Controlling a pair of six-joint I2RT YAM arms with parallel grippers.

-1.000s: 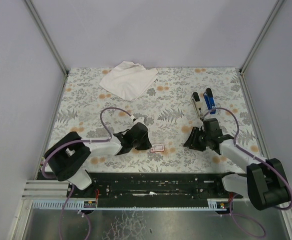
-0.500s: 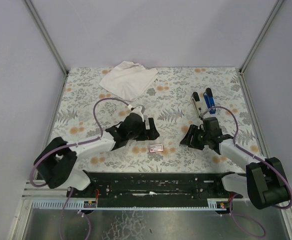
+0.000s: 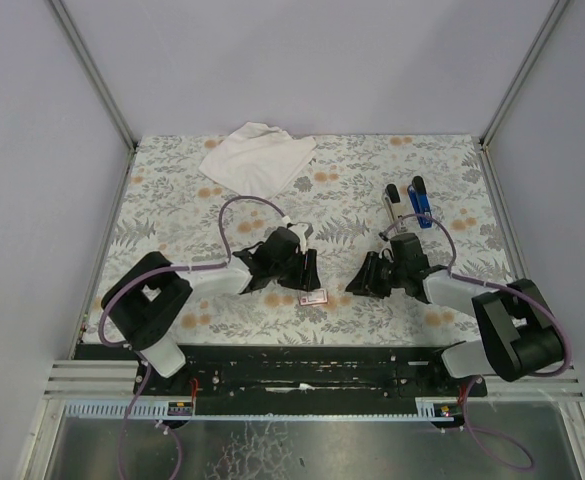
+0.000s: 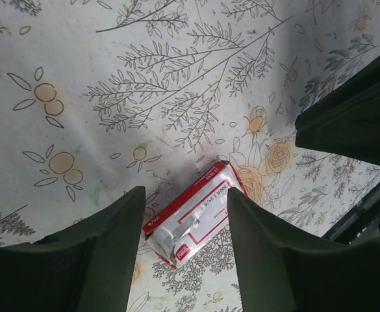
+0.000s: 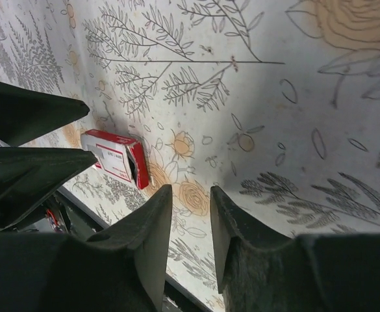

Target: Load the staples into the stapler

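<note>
Left tool (image 4: 186, 195) hangs low over the tabletop (image 3: 172, 200) with its fingers spread and nothing pinched. The box (image 4: 193, 214) of staples lies flat, label up, just ahead of that gap and skewed across it. The spread looks meant to straddle the box's narrow width, and the skew means the wrist may need a turn first. Right tool (image 5: 191, 190) points at the same box from the other side, near but not touching, its fingers a little apart and empty; I judge it is there to steady or receive the box. Whether the box's end is open I cannot tell. A black stapler (image 3: 394, 207) and a blue stapler (image 3: 419, 200) lie side by side behind the right arm, well apart from the box and untouched, so the staples have yet to travel there. A white cloth (image 3: 257, 160) sits at the far edge, out of the way. Nothing lies between either tool and the box. The real hindrance is crowding, since both tools face each other over one thin, flat thing that offers little edge to grip.
</note>
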